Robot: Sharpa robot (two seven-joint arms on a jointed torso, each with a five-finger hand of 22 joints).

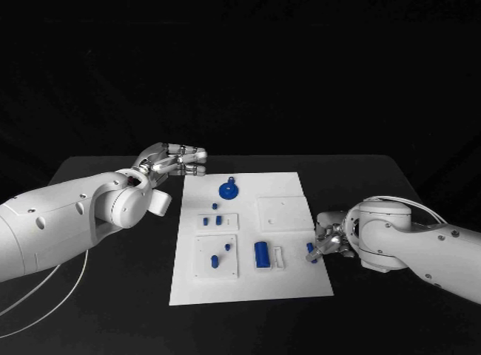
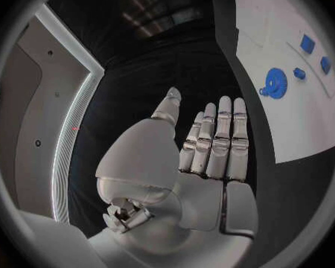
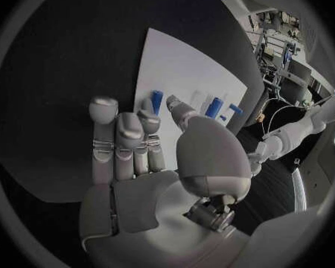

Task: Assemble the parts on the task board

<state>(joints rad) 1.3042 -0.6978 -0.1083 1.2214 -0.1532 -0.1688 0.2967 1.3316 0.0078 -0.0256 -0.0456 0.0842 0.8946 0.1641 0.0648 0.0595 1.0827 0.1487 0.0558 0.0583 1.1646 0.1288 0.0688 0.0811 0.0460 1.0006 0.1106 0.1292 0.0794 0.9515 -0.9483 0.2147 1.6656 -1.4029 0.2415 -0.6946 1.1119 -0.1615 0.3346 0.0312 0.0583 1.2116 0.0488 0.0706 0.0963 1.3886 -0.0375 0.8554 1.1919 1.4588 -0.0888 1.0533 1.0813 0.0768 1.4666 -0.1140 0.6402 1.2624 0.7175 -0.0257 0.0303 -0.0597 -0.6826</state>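
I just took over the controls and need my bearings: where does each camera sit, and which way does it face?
Head view: on the robot's head, looking down at the white task board; both white arms enter, left hand and right hand.
Left wrist view: behind the left hand, facing across the black table toward the board.
Right wrist view: behind the right hand, facing the board.
Shared: head and left wrist views both show the blue gear-shaped part.

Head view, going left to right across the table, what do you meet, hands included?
Left hand → blue gear on the task board → blue cylinder → right hand, fingers at a small blue part.
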